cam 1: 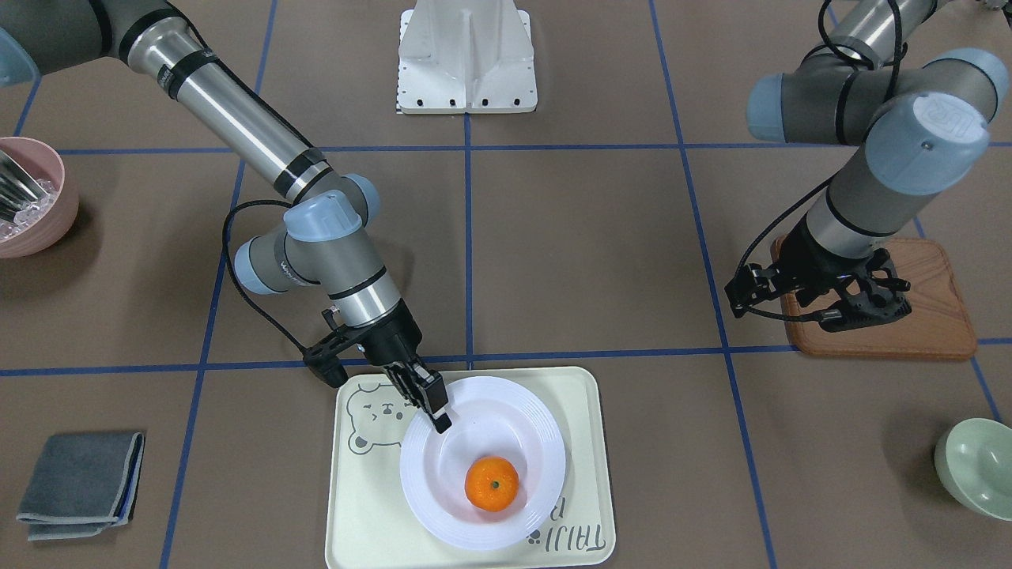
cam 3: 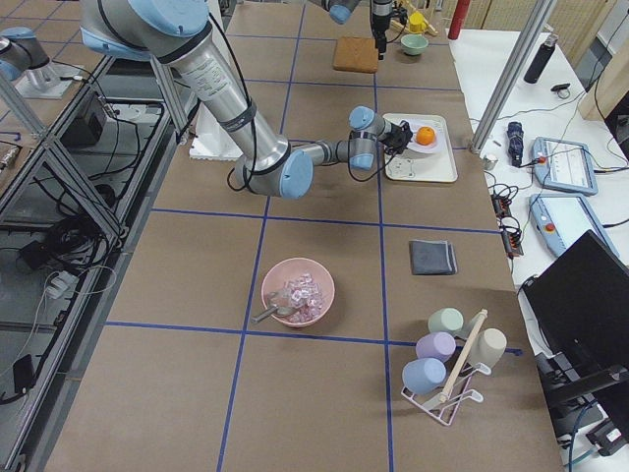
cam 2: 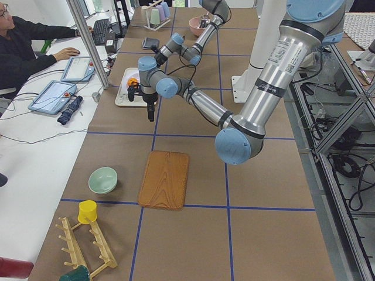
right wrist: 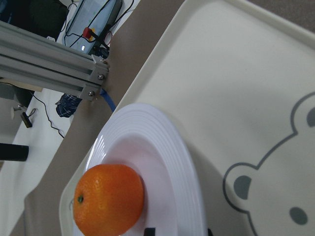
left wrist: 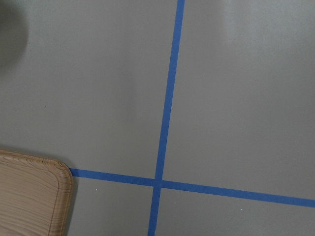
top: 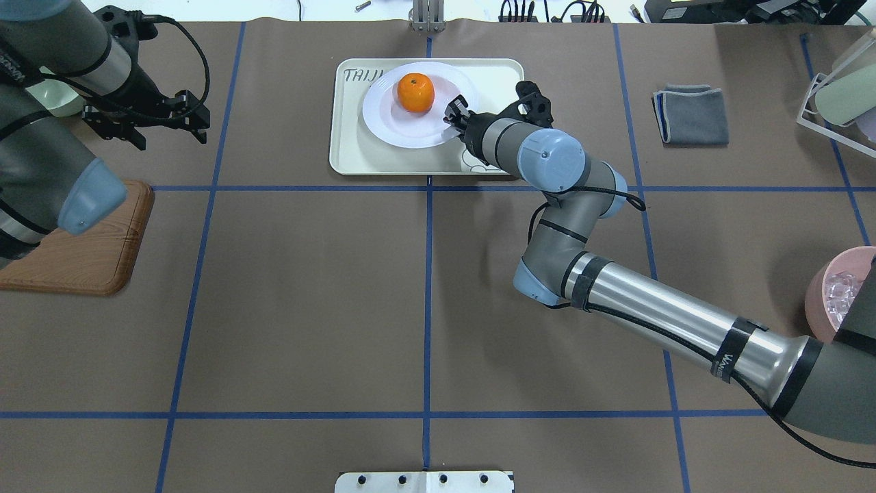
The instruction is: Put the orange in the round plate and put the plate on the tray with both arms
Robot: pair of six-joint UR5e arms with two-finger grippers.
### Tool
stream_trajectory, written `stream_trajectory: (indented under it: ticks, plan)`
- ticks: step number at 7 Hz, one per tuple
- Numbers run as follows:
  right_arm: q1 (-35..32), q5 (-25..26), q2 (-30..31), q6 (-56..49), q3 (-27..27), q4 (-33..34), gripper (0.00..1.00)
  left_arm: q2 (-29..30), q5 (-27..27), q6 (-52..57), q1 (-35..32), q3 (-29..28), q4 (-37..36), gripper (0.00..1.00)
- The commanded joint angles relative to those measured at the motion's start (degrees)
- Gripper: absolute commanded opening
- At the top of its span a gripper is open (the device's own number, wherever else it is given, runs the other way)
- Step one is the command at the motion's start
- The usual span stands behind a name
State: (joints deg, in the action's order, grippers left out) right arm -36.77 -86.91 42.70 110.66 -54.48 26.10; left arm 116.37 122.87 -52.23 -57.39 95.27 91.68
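The orange (cam 1: 492,483) lies inside the round plate (cam 1: 443,506), and the plate rests on the tray (cam 1: 581,442) at the operators' side of the table. My right gripper (cam 1: 439,417) comes down at a slant onto the plate's rim nearest the robot. Its fingers look narrow and shut on that rim, one inside it and one outside. The right wrist view shows the orange (right wrist: 108,199), the ridged plate rim (right wrist: 172,162) and the tray's bear drawing (right wrist: 275,182). My left gripper (cam 1: 862,304) hangs open over bare table beside the wooden board (cam 1: 933,332), holding nothing.
A pink bowl (cam 1: 35,229) with ice and a metal scoop sits well in from the table's edges on my right side. A folded grey cloth (cam 1: 79,484) lies beside the tray. A pale-green bowl (cam 1: 976,466) sits past the wooden board. The white base mount (cam 1: 466,59) is at the robot's side.
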Motion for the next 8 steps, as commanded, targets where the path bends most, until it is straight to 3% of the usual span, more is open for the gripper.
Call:
stream_trajectory:
  ticks: [1, 2, 4, 5, 7, 8]
  plan:
    - [-6.1, -20.1, 7.0, -20.4, -14.7, 20.6, 1.0, 0.0, 0.0, 0.3, -0.1, 0.1, 0.0, 0.99]
    - [-10.9, -30.8, 9.9, -30.1, -20.7, 32.8, 1.0, 0.1, 0.0, 0.6, -0.5, 0.5, -0.2, 0.99]
    - [-19.9, -36.6, 18.0, -49.9, -34.5, 54.0, 1.0, -2.4, 0.7, 5.4, -3.7, 3.4, -0.1, 0.99]
    - [-23.5, -35.9, 25.8, -62.0, -40.4, 59.5, 1.0, -4.2, 0.6, 11.8, -6.0, 4.4, -0.2, 0.99]
    - [-34.5, -37.1, 39.2, -87.3, -42.6, 59.1, 1.0, -9.2, 1.7, 29.9, -15.9, 2.7, -1.8, 0.99]
    - [-40.4, -37.8, 43.0, -98.9, -42.4, 59.1, 1.0, -10.2, 5.1, 38.5, -21.0, -0.1, -4.4, 0.99]
